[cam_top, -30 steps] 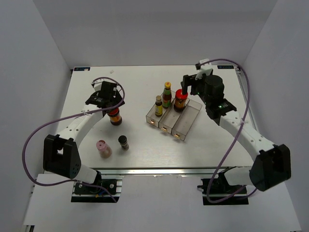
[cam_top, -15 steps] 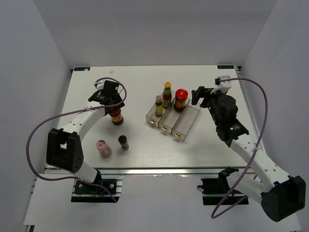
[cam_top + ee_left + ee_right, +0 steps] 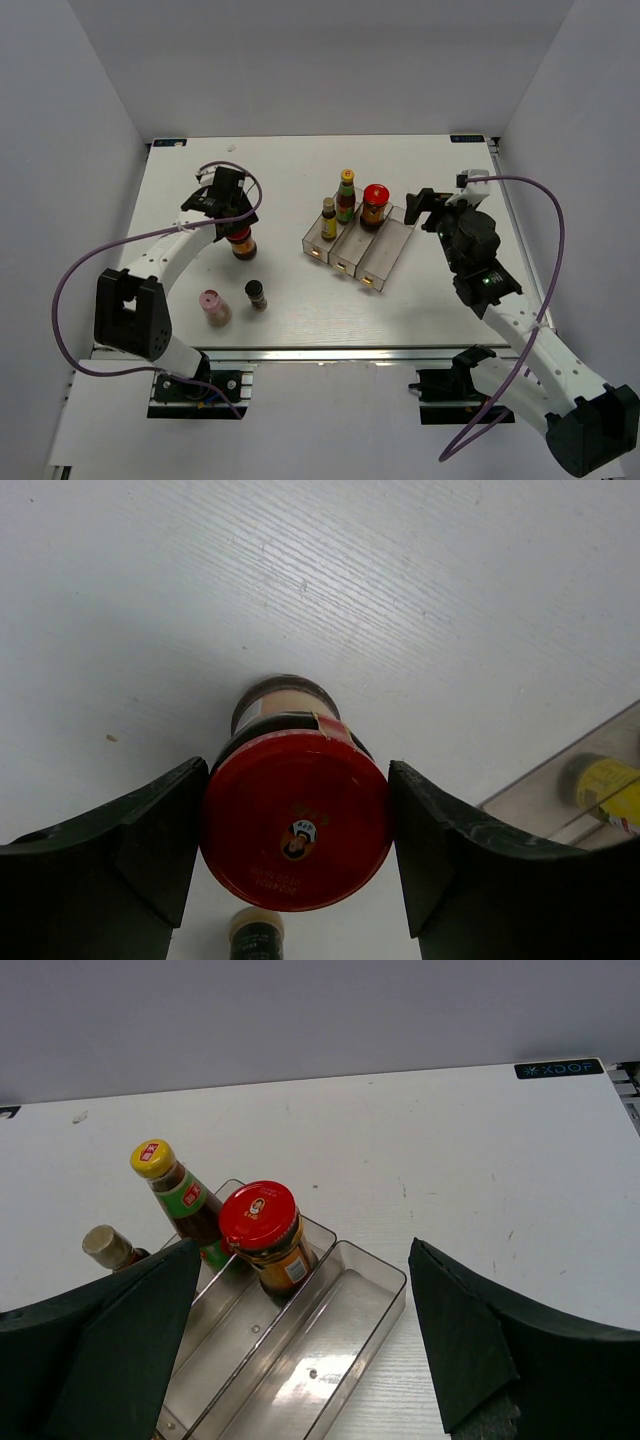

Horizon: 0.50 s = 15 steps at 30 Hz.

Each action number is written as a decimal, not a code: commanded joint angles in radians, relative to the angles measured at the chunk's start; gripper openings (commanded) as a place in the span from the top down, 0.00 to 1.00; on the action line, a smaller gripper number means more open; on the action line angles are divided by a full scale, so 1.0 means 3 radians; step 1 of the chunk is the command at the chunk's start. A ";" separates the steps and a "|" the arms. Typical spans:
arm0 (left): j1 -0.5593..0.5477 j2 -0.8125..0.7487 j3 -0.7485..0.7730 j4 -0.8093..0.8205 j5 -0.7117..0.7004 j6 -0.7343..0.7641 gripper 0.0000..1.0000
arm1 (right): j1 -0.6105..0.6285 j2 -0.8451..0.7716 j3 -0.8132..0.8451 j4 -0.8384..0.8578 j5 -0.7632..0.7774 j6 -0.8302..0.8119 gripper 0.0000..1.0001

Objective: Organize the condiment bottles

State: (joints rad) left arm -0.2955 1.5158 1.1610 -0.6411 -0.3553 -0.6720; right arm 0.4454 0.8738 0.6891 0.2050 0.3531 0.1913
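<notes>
My left gripper [image 3: 235,224] [image 3: 297,767] is shut on the lid of a squat red-lidded jar [image 3: 240,245] [image 3: 295,820] that stands on the table. A second red-lidded jar [image 3: 375,205] [image 3: 262,1232] stands at the far end of the clear tray [image 3: 385,262] [image 3: 350,1360], beside its empty right compartment. A tall yellow-capped bottle [image 3: 346,195] [image 3: 180,1200] and a small yellow-capped bottle [image 3: 328,218] [image 3: 108,1247] stand in the tray's left part. A pink bottle [image 3: 212,307] and a dark black-capped bottle [image 3: 256,294] stand near the front left. My right gripper [image 3: 428,207] [image 3: 305,1245] is open and empty, right of the tray.
The white table [image 3: 300,170] ends at grey walls on three sides. The left arm's purple cable [image 3: 75,290] loops out to the left. The right arm's cable [image 3: 540,230] arcs over the table's right edge.
My right gripper has let go of the red-lidded jar in the tray and drawn back to the right. My left gripper has stayed at the other jar.
</notes>
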 commanded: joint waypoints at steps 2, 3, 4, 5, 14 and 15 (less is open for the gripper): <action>-0.0017 -0.0420 0.0179 0.0168 0.0335 0.0092 0.71 | -0.0012 -0.0100 -0.0022 0.0048 0.0102 0.0058 0.11; -0.0017 -0.0440 0.0205 0.0168 0.0371 0.0097 0.72 | -0.0012 -0.0110 -0.0032 0.0033 0.0096 0.0058 0.11; -0.0033 -0.0466 0.0251 0.0168 0.0392 0.0108 0.73 | -0.0012 -0.0136 -0.0042 0.0027 0.0096 0.0063 0.11; -0.0038 -0.0512 0.0277 0.0178 0.0412 0.0128 0.74 | -0.0012 -0.0151 -0.0052 0.0027 0.0101 0.0063 0.11; -0.0171 -0.0569 0.0598 0.0311 0.0576 0.0210 0.79 | -0.0012 -0.0213 -0.0088 0.0063 0.0086 0.0017 0.11; -0.0196 -0.0533 0.0644 0.0322 0.0586 0.0225 0.79 | -0.0017 -0.0218 -0.0093 0.0063 0.0081 0.0027 0.11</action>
State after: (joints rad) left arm -0.3332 1.4067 1.2583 -0.6502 -0.2176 -0.6197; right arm 0.4454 0.8303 0.6579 0.1844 0.3641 0.2001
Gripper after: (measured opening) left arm 0.782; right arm 0.895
